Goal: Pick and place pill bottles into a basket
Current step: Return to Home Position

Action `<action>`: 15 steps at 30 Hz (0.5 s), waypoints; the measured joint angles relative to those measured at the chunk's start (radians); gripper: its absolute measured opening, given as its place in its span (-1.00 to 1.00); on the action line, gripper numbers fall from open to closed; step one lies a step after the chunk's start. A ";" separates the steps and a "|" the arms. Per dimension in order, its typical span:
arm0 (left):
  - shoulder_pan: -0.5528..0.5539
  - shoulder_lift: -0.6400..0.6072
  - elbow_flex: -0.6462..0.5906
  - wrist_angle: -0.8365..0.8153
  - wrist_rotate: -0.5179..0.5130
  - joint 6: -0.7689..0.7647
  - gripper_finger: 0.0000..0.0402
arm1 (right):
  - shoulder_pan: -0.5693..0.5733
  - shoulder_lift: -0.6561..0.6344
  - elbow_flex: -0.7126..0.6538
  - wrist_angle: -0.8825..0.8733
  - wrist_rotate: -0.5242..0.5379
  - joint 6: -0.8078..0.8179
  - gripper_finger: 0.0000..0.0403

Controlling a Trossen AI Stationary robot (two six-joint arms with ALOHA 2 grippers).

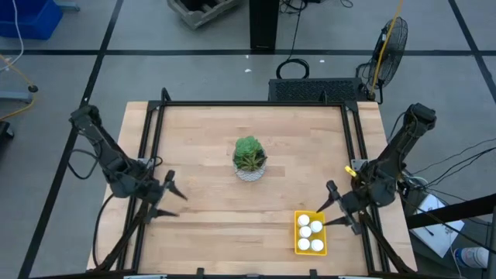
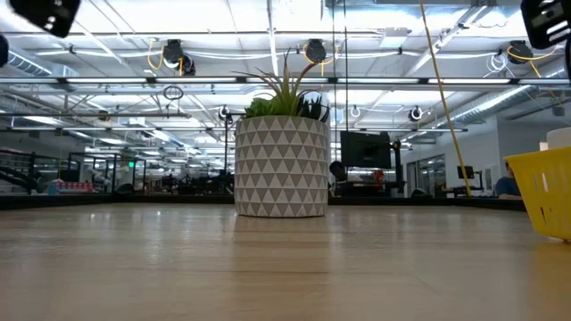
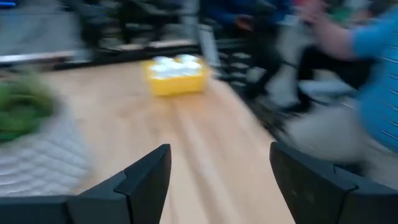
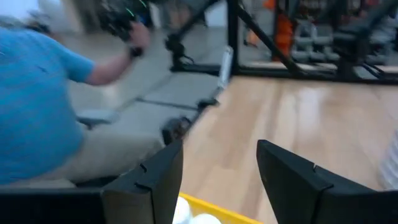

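The yellow basket stands on the table near its front right corner and holds several white pill bottles. It also shows in the left wrist view, at the right edge of the low view, and its rim in the right wrist view. My right gripper is open and empty just right of the basket. My left gripper is open and empty at the table's left side.
A white patterned pot with a green plant stands at the table's middle. A black frame runs along the table's edges. A person in a blue shirt is beside the table at the near side.
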 joint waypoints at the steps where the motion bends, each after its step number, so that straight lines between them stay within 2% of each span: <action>1: -0.010 -0.023 -0.023 0.005 0.044 0.012 0.39 | 0.000 -0.016 -0.022 0.034 -0.020 -0.009 -0.03; 5: -0.054 -0.123 -0.091 0.051 0.211 0.063 0.40 | 0.000 -0.066 -0.102 0.135 -0.089 -0.034 -0.03; 7: -0.076 -0.169 -0.113 0.040 0.245 0.071 0.40 | 0.000 -0.092 -0.127 0.137 -0.088 -0.024 -0.03; 11: -0.114 -0.249 -0.124 -0.037 0.214 0.074 0.38 | 0.000 -0.140 -0.157 0.102 -0.088 -0.026 -0.02; 15: -0.144 -0.317 -0.125 -0.084 0.091 0.081 0.40 | 0.000 -0.191 -0.184 0.107 -0.088 -0.049 -0.02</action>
